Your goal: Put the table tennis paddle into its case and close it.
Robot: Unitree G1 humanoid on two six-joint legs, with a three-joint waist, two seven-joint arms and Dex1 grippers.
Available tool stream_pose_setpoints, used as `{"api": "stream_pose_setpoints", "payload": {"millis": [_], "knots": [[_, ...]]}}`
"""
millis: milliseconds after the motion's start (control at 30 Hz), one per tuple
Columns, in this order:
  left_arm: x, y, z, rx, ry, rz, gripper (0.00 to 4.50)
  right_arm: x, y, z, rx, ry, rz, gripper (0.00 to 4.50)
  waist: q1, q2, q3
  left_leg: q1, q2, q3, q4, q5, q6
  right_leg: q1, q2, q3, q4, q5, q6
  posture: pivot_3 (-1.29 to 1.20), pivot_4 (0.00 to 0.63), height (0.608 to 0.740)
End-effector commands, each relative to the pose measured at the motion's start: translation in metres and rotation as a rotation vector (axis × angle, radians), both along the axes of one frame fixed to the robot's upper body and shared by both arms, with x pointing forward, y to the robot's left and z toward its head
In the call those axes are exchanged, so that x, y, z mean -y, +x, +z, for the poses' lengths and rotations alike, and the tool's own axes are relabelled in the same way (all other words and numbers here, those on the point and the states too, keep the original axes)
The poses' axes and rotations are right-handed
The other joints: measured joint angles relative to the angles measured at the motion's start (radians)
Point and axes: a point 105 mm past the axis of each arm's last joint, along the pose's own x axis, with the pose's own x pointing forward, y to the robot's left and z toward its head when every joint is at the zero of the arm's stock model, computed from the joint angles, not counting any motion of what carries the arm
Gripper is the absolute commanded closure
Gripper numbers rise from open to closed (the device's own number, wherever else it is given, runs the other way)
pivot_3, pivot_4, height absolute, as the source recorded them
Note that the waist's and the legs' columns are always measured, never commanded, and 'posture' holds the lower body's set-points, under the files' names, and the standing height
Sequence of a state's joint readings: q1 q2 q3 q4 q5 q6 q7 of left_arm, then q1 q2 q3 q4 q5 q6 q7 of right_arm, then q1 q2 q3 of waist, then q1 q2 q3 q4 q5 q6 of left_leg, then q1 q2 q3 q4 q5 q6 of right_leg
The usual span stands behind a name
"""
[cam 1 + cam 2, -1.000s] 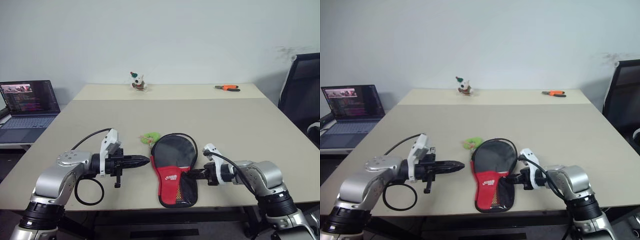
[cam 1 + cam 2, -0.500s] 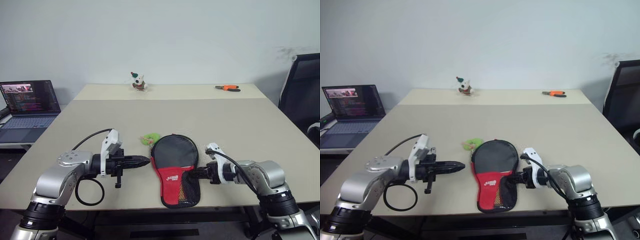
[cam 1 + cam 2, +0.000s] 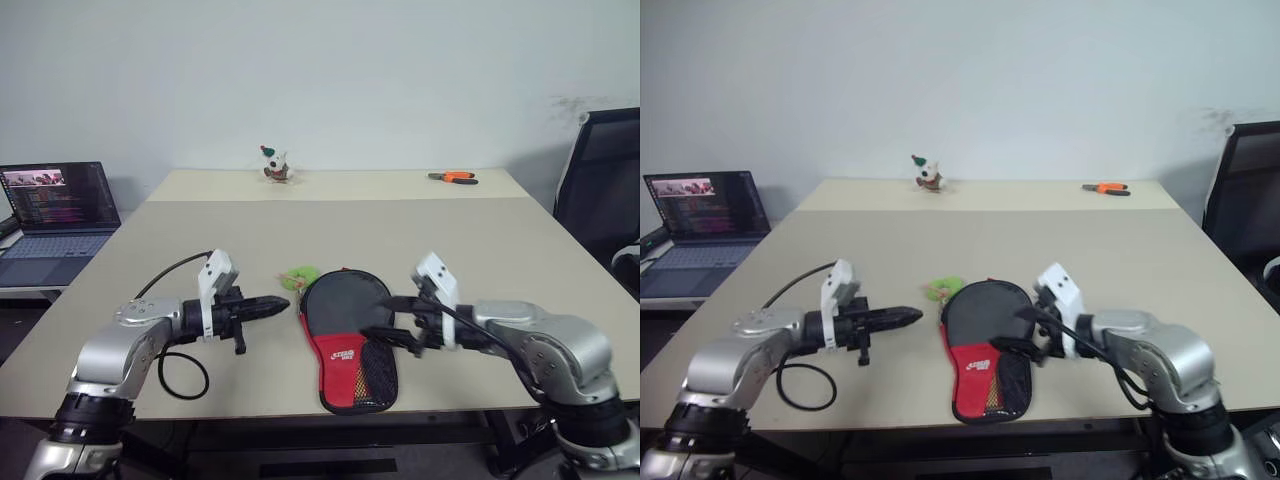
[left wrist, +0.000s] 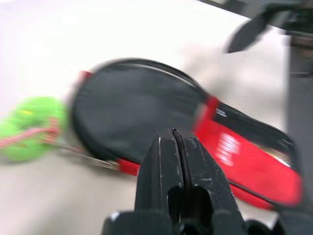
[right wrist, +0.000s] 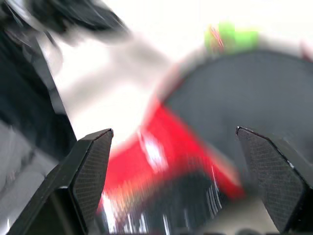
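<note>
Case [image 3: 350,335] lies near table's [image 3: 480,250] front edge between both grippers.

Beige table [image 3: 480,250] bearing case [image 3: 350,335]

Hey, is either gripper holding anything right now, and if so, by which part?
Nothing is held. The right gripper hovers over the case with its jaws spread wide. The left gripper has its jaws together, empty, pointing at the case's edge.
</note>
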State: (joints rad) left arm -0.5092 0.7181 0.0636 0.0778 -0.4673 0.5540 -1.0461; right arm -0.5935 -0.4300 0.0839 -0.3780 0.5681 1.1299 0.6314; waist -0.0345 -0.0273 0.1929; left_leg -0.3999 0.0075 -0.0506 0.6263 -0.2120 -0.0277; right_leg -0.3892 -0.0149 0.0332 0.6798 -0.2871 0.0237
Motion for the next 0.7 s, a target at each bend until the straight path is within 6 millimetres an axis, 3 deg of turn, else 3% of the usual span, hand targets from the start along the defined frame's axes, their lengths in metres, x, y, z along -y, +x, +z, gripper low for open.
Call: {"api": "stream_pose_setpoints", "payload": {"millis": [33, 200, 333, 533, 700], "knots": [[-0.006, 0.02, -0.009, 0.028, 0.064, 0.1, 3.17, 0.0, 0.016, -0.016, 0.018, -0.049, -0.069, 0.0, 0.002, 0.0, 0.0, -0.001, 0.0, 0.0, 0.0, 0.0, 0.0, -0.001, 0.0, 0.0, 0.0, 0.0, 0.0, 0.0, 0.15, 0.74], [-0.006, 0.063, -0.018, 0.059, 0.113, 0.271, 1.4, -0.006, 0.026, -0.03, 0.014, -0.059, -0.12, 0.0, 0.007, -0.001, 0.0, -0.003, -0.005, -0.001, 0.0, 0.0, 0.0, -0.002, -0.002, -0.001, 0.0, 0.003, -0.003, 0.0, 0.15, 0.74], [0.008, 0.086, -0.02, 0.039, 0.117, 0.288, 0.03, -0.013, 0.027, -0.033, 0.007, -0.047, -0.136, 0.0, 0.006, -0.001, 0.0, -0.011, -0.006, -0.002, 0.002, 0.0, 0.0, -0.008, -0.002, -0.002, 0.001, 0.004, -0.003, 0.0, 0.15, 0.74], [0.025, 0.105, -0.031, -0.059, 0.143, 0.293, 0.03, -0.018, 0.025, -0.036, 0.003, -0.043, -0.143, 0.0, 0.002, -0.001, 0.0, -0.018, -0.011, -0.001, 0.003, 0.0, 0.0, -0.016, -0.005, -0.006, 0.002, 0.004, -0.002, 0.0, 0.15, 0.74], [0.026, 0.112, -0.046, -0.159, 0.125, 0.367, 0.03, -0.016, 0.024, -0.037, -0.004, -0.041, -0.166, 0.0, 0.003, -0.001, 0.0, -0.02, -0.013, -0.002, 0.003, 0.0, 0.0, -0.016, -0.005, -0.01, 0.002, 0.004, -0.002, 0.0, 0.15, 0.74]]}}
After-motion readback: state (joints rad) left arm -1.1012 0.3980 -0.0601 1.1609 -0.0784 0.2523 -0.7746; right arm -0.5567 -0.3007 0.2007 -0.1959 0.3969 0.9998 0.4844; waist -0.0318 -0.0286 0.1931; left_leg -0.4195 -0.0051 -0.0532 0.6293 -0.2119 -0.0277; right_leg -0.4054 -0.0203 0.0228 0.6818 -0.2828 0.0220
